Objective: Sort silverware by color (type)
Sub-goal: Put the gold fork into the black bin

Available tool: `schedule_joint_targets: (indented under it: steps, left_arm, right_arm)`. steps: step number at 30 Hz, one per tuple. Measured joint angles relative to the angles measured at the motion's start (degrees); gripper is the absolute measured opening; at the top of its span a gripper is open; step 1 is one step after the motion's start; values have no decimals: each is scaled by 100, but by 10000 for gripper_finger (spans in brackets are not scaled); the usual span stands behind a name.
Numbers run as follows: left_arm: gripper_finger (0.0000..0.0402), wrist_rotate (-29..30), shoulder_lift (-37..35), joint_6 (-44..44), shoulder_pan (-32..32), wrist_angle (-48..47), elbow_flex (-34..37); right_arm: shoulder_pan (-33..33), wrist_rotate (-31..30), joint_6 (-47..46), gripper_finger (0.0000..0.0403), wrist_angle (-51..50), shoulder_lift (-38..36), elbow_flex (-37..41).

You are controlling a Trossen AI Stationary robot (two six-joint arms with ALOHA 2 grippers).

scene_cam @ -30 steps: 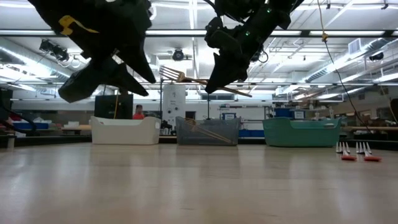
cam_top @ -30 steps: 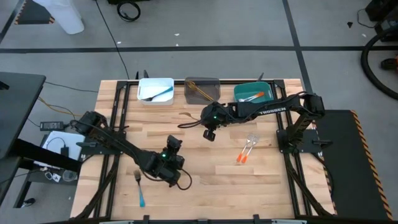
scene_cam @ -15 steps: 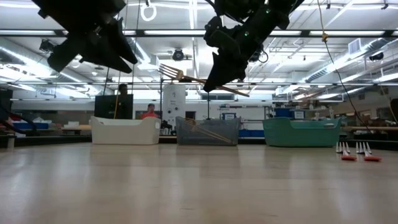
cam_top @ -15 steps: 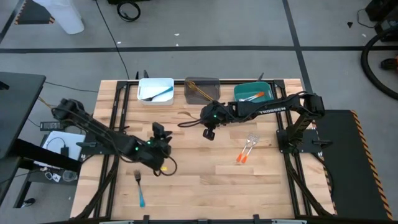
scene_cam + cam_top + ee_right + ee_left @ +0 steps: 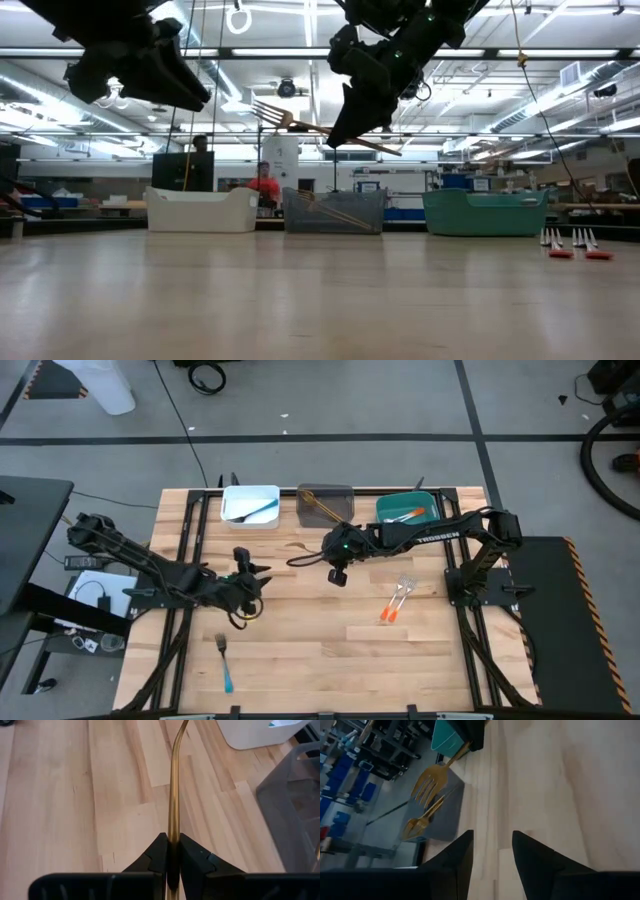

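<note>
My right gripper point(image 5: 336, 574) hangs over the table's middle, just near of the grey bin point(image 5: 325, 503), shut on a gold fork point(image 5: 300, 557). The low view shows that fork point(image 5: 300, 125) high in the air. My left gripper point(image 5: 247, 578) hovers open over the table's left half and holds nothing; its wrist view looks toward the held gold fork point(image 5: 432, 779). A blue-handled fork point(image 5: 225, 665) lies flat near the near-left corner. Two orange-handled forks point(image 5: 397, 600) lie side by side on the right. My right gripper pinches the gold fork's handle point(image 5: 173, 832) between its two fingers point(image 5: 158, 851). The handle runs on forward out of them, along the fingers. The fork is lifted clear, nearly level, with its tines point(image 5: 268, 113) a little raised toward the table's left and its handle end point(image 5: 392, 150) sticking out behind.
Three bins stand along the far edge: white point(image 5: 250, 505) with a blue utensil, grey with gold pieces point(image 5: 420, 822), and teal point(image 5: 408, 510) with orange-handled pieces. Bare wood lies between the arms and along the near edge. A person shows in the room beyond.
My left arm has drawn back from near the table's middle toward the left and far side, rising as it went. My right gripper has kept still with the gold fork.
</note>
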State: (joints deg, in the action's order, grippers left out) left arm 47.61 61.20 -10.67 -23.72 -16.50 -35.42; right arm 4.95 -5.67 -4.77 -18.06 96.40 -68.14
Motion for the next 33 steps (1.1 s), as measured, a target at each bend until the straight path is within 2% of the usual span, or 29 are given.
schedule_joint_targets:
  steps: [9,17,24,33]
  left_arm:
    - [143,-665,-864,713,298,1212,908]
    - [143,-1571,-1026,1679,398,2594,1625]
    - [143,-2835,-1026,1551,360,4414,2234]
    - [143,-2937,-1022,1016,368,4949,2304]
  right_arm:
    - [160,6,194,43,11,0,0]
    - [537,10,200,43,623,79,-7]
    - [844,100,349,43,1275,474,-4]
    - [1317,73,200,43,1303,479,-42]
